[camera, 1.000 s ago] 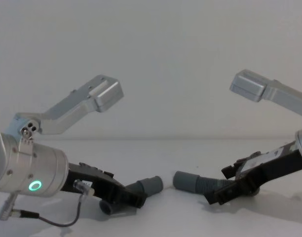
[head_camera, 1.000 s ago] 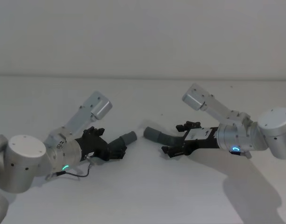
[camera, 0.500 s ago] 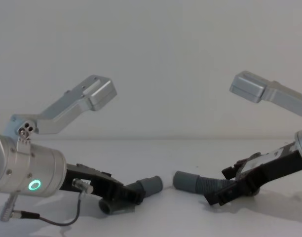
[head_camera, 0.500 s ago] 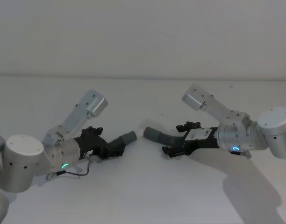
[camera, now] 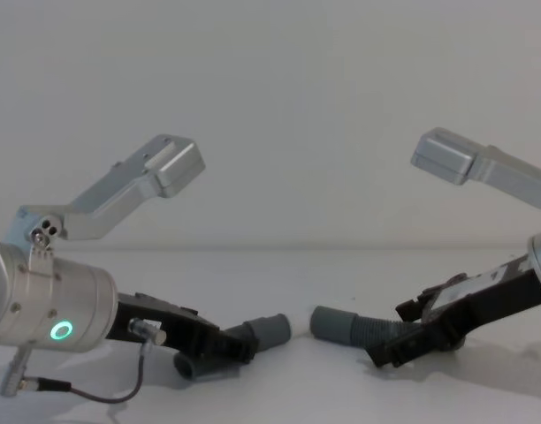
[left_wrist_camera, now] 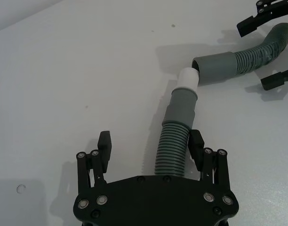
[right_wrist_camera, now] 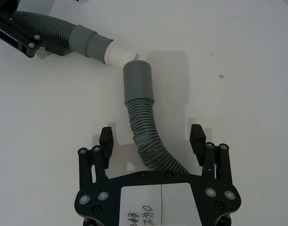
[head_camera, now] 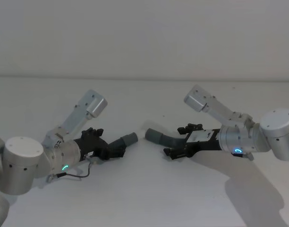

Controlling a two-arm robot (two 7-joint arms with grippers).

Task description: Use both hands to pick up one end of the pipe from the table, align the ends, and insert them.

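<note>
Two short, dark grey, ribbed hoses lie flat on the plain off-white surface point(head_camera: 144, 203), and neither is gripped yet. The black two-fingered left tool point(left_wrist_camera: 150, 141) stands wide open, a finger on either side of the straight hose piece point(left_wrist_camera: 178, 125), whose narrow white tip point(left_wrist_camera: 187, 78) points away beyond the fingertips. The black two-fingered right tool point(right_wrist_camera: 151, 136) is just as open astride the curved hose piece point(right_wrist_camera: 143, 127), with its plain grey cuff point(right_wrist_camera: 138, 82) out ahead. Tip and cuff sit just beside each other at an angle, not inserted. Over the last second the left tool has drawn back a little along its hose, while the right one held still and both hoses stayed put. To me, the left is settling on its grip spot. Closing both tools should come next, then lifting.
</note>
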